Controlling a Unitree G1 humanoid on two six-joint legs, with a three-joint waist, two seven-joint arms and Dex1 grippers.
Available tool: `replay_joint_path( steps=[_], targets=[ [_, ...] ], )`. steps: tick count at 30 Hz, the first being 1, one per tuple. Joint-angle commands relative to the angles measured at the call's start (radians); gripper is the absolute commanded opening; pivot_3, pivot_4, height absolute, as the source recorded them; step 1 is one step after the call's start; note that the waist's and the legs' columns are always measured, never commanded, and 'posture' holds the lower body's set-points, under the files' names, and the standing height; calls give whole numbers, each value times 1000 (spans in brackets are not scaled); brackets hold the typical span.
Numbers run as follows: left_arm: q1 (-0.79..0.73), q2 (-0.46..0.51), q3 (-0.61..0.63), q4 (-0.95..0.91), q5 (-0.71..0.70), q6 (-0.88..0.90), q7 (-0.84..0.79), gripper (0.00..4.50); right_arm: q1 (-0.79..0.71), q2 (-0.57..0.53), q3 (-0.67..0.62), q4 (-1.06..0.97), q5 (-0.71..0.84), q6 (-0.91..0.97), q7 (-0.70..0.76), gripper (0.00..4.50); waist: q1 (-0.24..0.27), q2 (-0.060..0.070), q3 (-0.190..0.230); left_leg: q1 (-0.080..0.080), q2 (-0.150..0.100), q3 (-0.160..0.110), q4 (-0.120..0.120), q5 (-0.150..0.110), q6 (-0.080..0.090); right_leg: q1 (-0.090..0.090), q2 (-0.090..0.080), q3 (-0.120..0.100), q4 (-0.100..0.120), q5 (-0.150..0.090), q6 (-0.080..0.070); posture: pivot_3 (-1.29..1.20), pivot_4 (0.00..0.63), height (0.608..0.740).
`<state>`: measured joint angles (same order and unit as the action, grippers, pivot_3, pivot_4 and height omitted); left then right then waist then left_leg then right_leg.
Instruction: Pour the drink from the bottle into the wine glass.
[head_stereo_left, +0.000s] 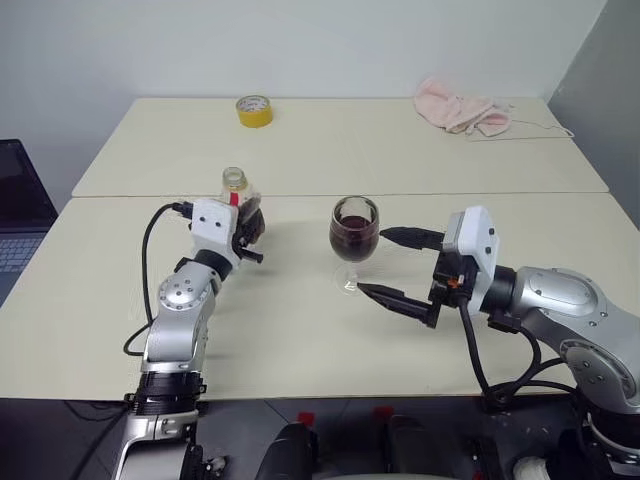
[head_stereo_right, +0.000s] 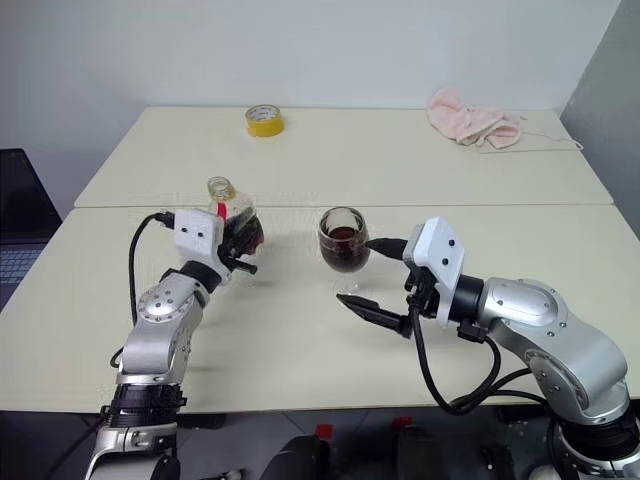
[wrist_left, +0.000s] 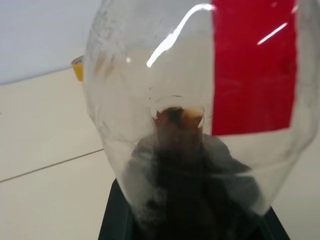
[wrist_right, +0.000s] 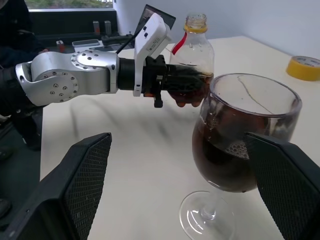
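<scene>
Small squat clear plastic bottle with red neck label, open-mouthed and upright, long axis near vertical, gripped low on its body by the left tool, clenched around it; contact of its base with the cream bench not readable. About a third full, dark drink at the bottom in the right wrist view. Clear stemmed wine glass standing on the bench to the right of the bottle, apart from it, bowl well over half full of dark brown, cola-like drink. Right tool released, fingers spread wide on either side of the glass at stem and bowl height, not touching it. Pouring judged done; coming move likely a straight set-down, bottle kept upright and clear of the glass on its right. Left tool the one on the bottle, right nearer the glass. Yellow tape roll and pink cloth far back, well apart.
</scene>
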<state>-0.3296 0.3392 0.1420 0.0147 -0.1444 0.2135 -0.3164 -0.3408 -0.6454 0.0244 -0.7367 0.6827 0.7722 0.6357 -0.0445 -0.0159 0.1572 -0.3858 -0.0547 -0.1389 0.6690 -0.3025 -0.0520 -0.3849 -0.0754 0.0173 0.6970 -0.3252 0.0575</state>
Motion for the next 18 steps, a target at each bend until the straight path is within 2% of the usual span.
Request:
replay_joint_path(
  steps=[1, 8, 18],
  targets=[
    [28, -12, 60, -55, -47, -8, 21, 770, -11, -4, -11, -6, 9, -33, 24, 4500, 3, 0, 0, 0, 0, 0, 0, 0, 0, 0, 0, 0, 0, 0, 0, 0, 150, 740],
    [77, -31, 90, -78, -63, 25, 69, 770, -11, 28, -3, 16, -9, -80, 21, 4500, 11, -1, 0, 0, 2, 0, 0, 0, 0, 0, 0, 0, 0, 0, 0, 0, 150, 740],
    [53, -46, 99, -10, -70, 14, 92, 770, -45, 34, 17, 24, 0, -75, 17, 4500, 12, -1, -1, 0, 7, 2, 0, 0, 0, 1, 0, 0, -1, 0, 0, 0, 150, 740]
  ],
)
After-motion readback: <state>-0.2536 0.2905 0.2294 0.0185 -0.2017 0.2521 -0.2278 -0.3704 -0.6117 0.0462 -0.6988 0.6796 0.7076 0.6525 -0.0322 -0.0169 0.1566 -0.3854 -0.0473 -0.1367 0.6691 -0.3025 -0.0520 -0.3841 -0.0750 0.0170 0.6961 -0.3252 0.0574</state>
